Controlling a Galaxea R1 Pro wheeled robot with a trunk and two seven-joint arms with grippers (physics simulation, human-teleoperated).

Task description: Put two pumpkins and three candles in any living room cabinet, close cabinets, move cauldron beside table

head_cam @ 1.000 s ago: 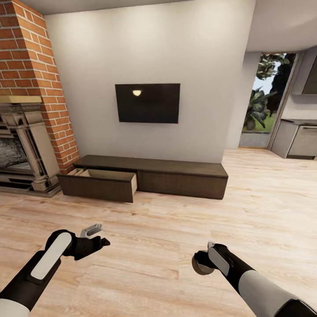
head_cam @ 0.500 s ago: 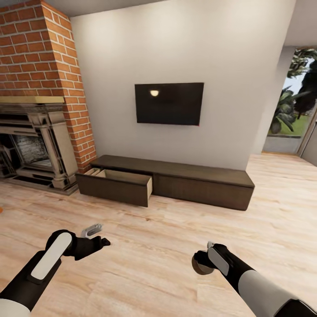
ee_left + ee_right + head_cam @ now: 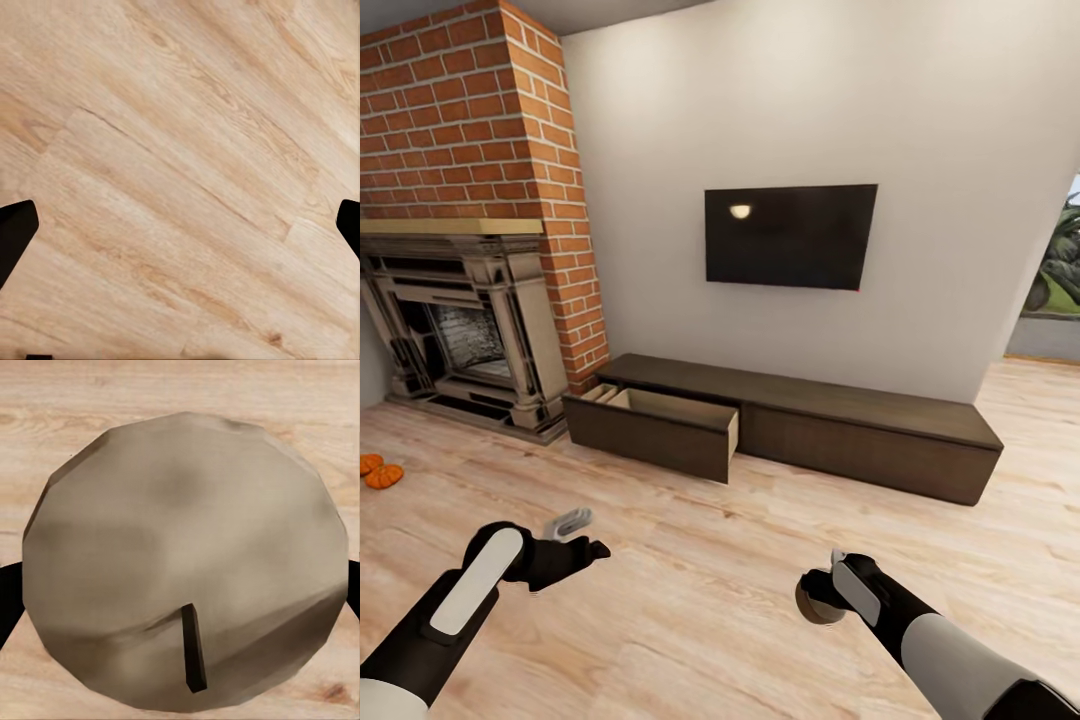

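Your right claw (image 3: pixel 818 597) grips a candle (image 3: pixel 184 585), your left claw (image 3: pixel 578 535) is open; bump the cabinet (image 3: pixel 785 425) and it may drop.

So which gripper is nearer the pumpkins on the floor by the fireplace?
Left. The left gripper is on the pumpkins' side of the head view; the right gripper, shut on a candle, is across the floor.

You see 2 bright-orange pumpkins (image 3: pixel 378 472) on pale, grained wood floor (image 3: pixel 710 580). Cabinet (image 3: pixel 840 425): dark brown; its open drawer (image 3: pixel 660 425) is tan inside. Chimney (image 3: pixel 490 160): red brick. Wall (image 3: pixel 810 120): off-white; TV (image 3: pixel 790 236): black. Candle (image 3: pixel 184 562): grey-brown, dark wick.
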